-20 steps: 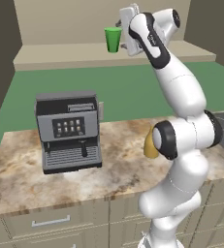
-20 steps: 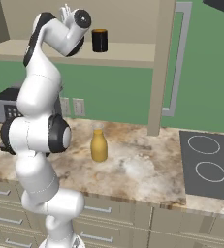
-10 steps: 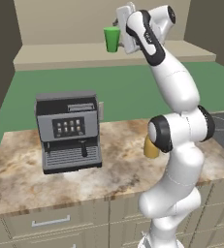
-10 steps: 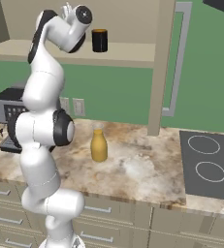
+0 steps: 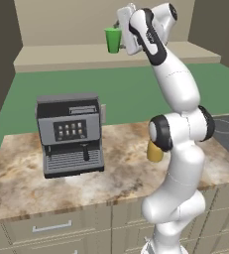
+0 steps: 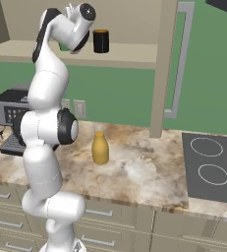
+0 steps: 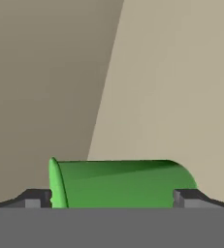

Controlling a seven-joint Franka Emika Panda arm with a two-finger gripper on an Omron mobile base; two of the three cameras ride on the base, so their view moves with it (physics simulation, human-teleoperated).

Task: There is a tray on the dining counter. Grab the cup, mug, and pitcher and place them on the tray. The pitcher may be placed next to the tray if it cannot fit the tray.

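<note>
I see the small bright green tapered cup (image 7: 123,184) standing between my end effector (image 7: 113,197) fingertips, fully spread, not gripping it, up on the beige shelf (image 5: 61,54).

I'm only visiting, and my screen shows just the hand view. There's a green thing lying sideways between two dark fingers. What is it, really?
Observer: It's the cup. It stands upright on a high shelf; it only looks sideways to you because the hand is rolled.
Visitor: Is anything else up there?
Observer: Yes, a black mug stands on the same shelf, apart from the cup.
Visitor: And what's below the shelf?
Observer: A yellow pitcher stands upright on the marbled counter, close to the arm's lower part.
</note>
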